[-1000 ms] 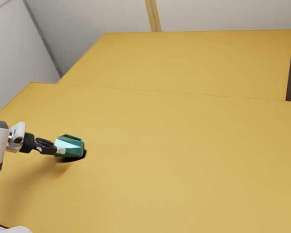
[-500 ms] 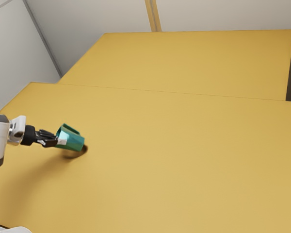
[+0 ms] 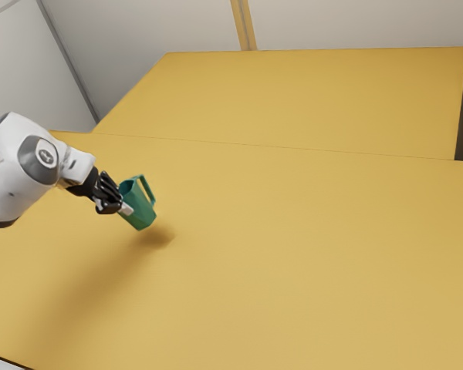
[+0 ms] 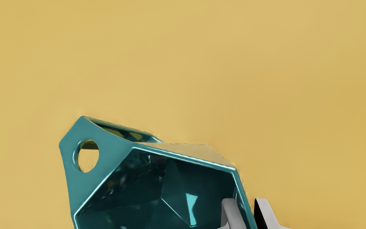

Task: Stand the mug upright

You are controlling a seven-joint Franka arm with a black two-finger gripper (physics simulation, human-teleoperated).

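Above the near worktop (image 3: 293, 270), toward the exterior view's left, the teal mug (image 3: 136, 208) hangs in the air, its shadow (image 3: 156, 237) lying on the yellow surface apart from its base. It's no upright mug from where I stand: it leans, base down toward the exterior view's right and mouth tipped back toward the arm. The angular handle (image 3: 146, 190) stands out on the side away from the arm, and the wrist view shows a round hole through its flat end.

The black end effector (image 3: 125, 208) has hold of the mug by its wall, near the rim. In the wrist view the grip of the end effector (image 4: 249, 213) is plain enough: one finger (image 4: 233, 213) reaches inside the mouth, the other is outside, and the wall is pinched between them, away from the handle. The inside of the mug is dark and faceted, with a bright glint.

Behind it, the white arm (image 3: 23, 171) comes in from the exterior view's left, and a long, soft shadow stretches below it across the worktop. Farther back lies a second yellow surface (image 3: 293, 100), and beyond that a pale grey wall (image 3: 154, 27) with a wooden strip (image 3: 245, 23) running up it.
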